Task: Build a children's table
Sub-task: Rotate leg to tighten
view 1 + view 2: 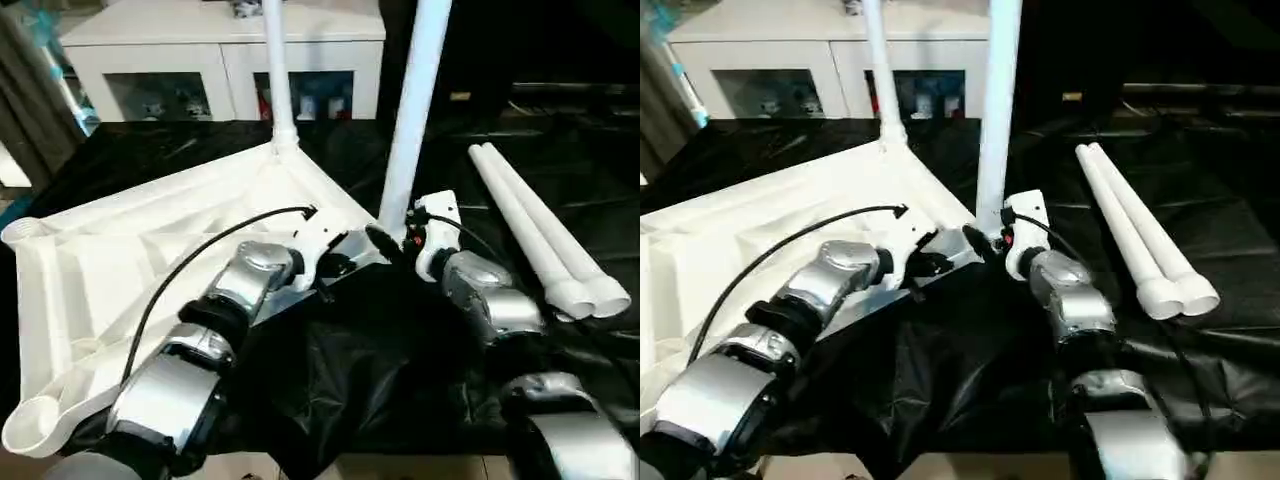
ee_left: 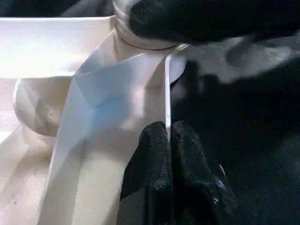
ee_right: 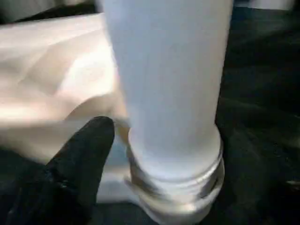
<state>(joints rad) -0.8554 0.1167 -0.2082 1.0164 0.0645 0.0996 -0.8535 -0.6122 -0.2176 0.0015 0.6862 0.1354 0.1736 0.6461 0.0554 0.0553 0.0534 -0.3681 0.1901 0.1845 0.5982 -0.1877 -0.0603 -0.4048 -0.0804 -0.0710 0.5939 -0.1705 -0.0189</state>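
Observation:
The children's table top (image 1: 130,250) lies upside down on black cloth, ribbed underside up. One white leg (image 1: 277,70) stands upright in the far corner socket. A second leg (image 1: 412,110) stands in the near right corner socket. My left gripper (image 2: 168,131) is shut on the thin rim of the table top, just beside that near corner. My right gripper (image 1: 392,238) is at the base of the second leg (image 3: 168,93), open. One black finger (image 3: 84,164) shows close beside the tube; the other is hidden behind it.
Two loose white legs (image 1: 535,225) lie side by side on the black cloth to the right. Two corner sockets (image 1: 30,425) on the left of the top hold no leg. A white glass-door cabinet (image 1: 220,60) stands at the back.

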